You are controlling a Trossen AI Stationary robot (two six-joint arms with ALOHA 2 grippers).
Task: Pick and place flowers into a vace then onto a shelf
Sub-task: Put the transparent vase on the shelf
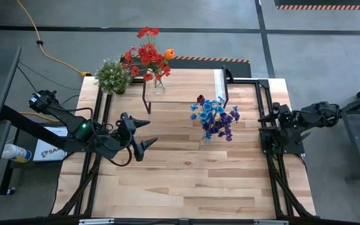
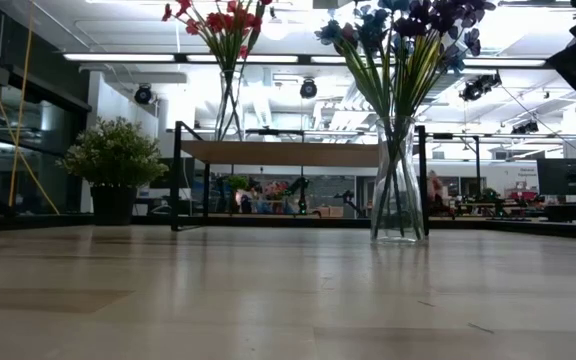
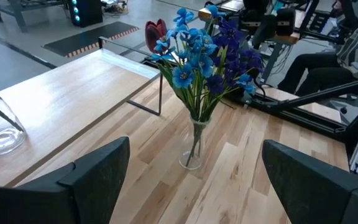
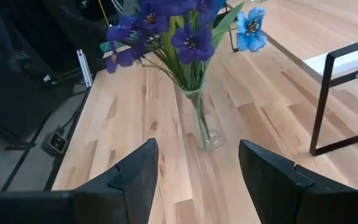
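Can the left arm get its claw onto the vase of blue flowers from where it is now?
Probably yes: the open left claw faces the vase of blue flowers across bare table, nothing between.

The left arm is stretched from the table's left edge inward over the tabletop, and the left gripper [image 1: 147, 133] is held with its two dark fingers [image 3: 95, 174] spread wide, nothing between them. The right arm is folded at the table's right edge; the right gripper [image 4: 197, 177] is parted too, and nothing is held.
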